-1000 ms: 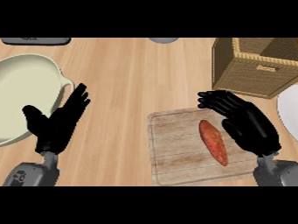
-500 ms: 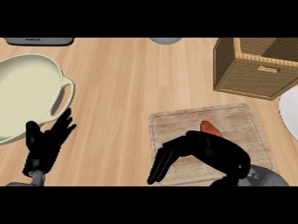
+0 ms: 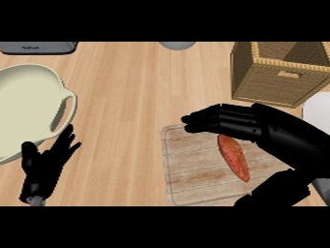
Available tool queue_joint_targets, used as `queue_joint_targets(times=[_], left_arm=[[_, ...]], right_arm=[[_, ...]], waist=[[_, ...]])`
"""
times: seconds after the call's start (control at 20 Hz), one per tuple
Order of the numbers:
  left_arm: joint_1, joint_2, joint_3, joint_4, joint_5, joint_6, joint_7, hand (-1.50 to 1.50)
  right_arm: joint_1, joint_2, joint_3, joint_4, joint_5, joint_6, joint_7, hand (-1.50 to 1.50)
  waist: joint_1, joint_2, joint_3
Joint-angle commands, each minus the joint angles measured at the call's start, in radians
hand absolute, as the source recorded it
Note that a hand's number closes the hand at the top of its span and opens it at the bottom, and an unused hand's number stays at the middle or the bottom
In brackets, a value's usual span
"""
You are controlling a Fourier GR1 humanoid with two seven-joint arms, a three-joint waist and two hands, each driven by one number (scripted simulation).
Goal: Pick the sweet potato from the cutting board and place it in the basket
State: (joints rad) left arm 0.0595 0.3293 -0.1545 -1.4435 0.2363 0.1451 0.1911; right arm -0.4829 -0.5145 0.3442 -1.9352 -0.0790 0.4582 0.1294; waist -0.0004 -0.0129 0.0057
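At the far left, a pale two-handled dish (image 3: 17, 114) is lying on the wooden counter (image 3: 139, 92). Just below it, near the lower edge, the left hand (image 3: 46, 167) is resting with its fingers straight and released, holding nothing and taking no part in the work.

Going to the right, the cutting board (image 3: 196, 169) is lying on the counter, and the sweet potato (image 3: 233, 157) is lying on it, its long body running from upper left to lower right. The right hand (image 3: 263, 128) is hanging over the board from the right side. Its fingers are stretching out to the left above the upper end of the sweet potato, and its thumb (image 3: 278, 191) is showing lower, near the board's bottom corner. The fingers are only a little bent and are not closing round anything; I cannot tell if they are touching the vegetable.

Further right and up, the wicker basket (image 3: 281, 72) is standing open, apart from the board. At the right edge a white plate (image 3: 323, 111) is showing only partly.

In my judgement, the step in hand is the reach for the grasp; the lifting is not yet begun. The next move is asking the hand to sink and bring fingers and thumb together across the sweet potato, then to raise it high enough to pass over the basket's rim.
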Motion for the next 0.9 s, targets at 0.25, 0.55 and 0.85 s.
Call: queue_joint_targets(times=[0.25,0.55,0.85], left_arm=[[0.056,-0.001,-0.011,0.074,-0.007,-0.02,0.017,0.0],[0.041,0.018,-0.004,0.064,-0.014,-0.028,0.034,0.0],[0.018,0.021,0.011,0.088,-0.014,-0.039,0.049,0.0]], right_arm=[[-0.292,-0.314,-0.2,0.12,-0.078,0.322,0.02,-1.5],[-0.386,-0.46,-0.162,0.211,-0.144,0.6,0.021,-1.5],[-0.47,-0.486,-0.163,0.293,-0.066,0.71,-0.078,-1.5]], waist=[[0.015,0.017,-0.008],[0.016,0.016,-0.008],[0.02,0.019,-0.007]])
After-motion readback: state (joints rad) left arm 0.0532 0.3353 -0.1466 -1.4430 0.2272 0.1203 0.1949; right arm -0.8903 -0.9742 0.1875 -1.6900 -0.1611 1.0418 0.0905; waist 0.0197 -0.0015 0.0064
